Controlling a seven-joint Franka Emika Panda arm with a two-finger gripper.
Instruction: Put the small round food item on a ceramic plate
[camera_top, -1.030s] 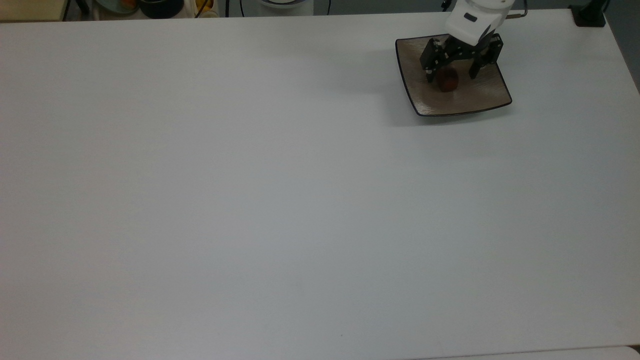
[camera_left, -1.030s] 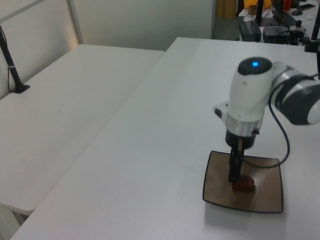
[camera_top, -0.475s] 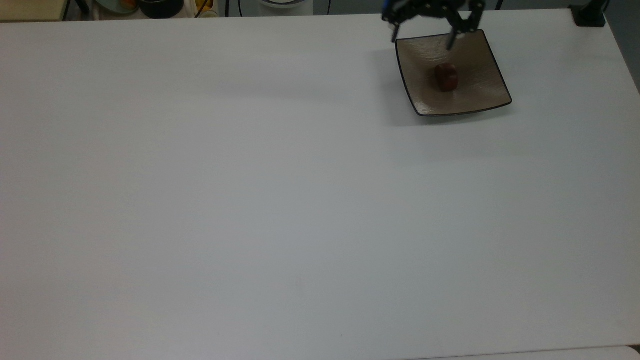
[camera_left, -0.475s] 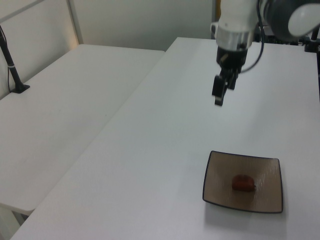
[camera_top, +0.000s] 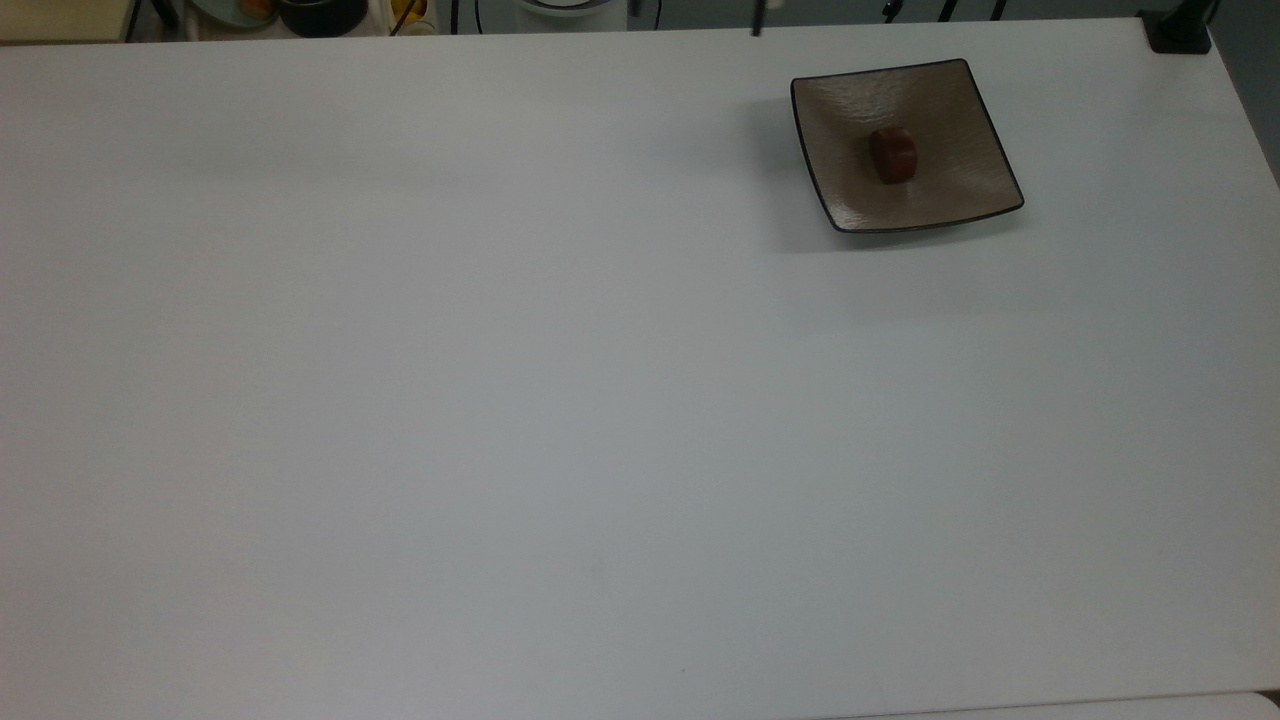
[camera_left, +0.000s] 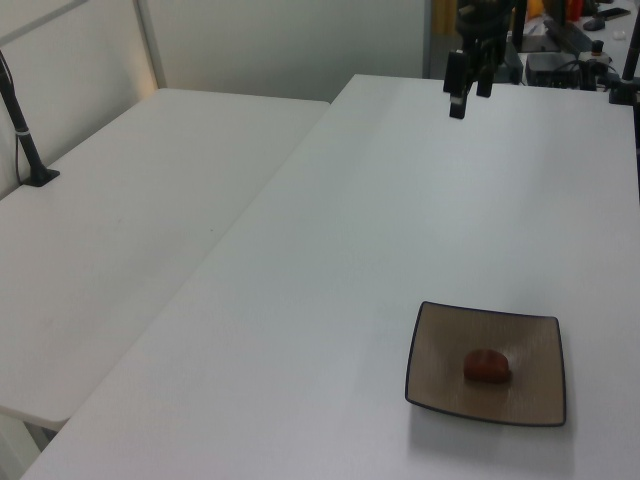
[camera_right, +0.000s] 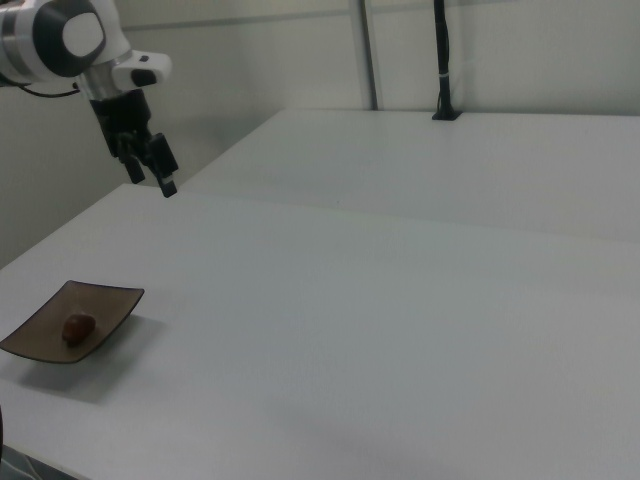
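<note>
Since the fruit (camera_top: 892, 155) already lies near the middle of the plate (camera_top: 960, 200), well below the gripper (camera_left: 469, 88) and far out in front of it, the step in hand looks like nothing more than a clean retreat. In the left view the reddish lump sits flat on the brown dish, clear of the dark rim on every side, and the right view shows the same — fruit (camera_right: 78, 326) settled, plate (camera_right: 30, 345) level on the white table (camera_top: 500, 400). High above the table's far edge, the gripper (camera_right: 150, 170) hangs with its fingers spread apart and nothing between them. To finish well, I would keep the arm high and carry it off without dipping back toward the dish, so nothing nudges the plate or rolls the fruit off.
</note>
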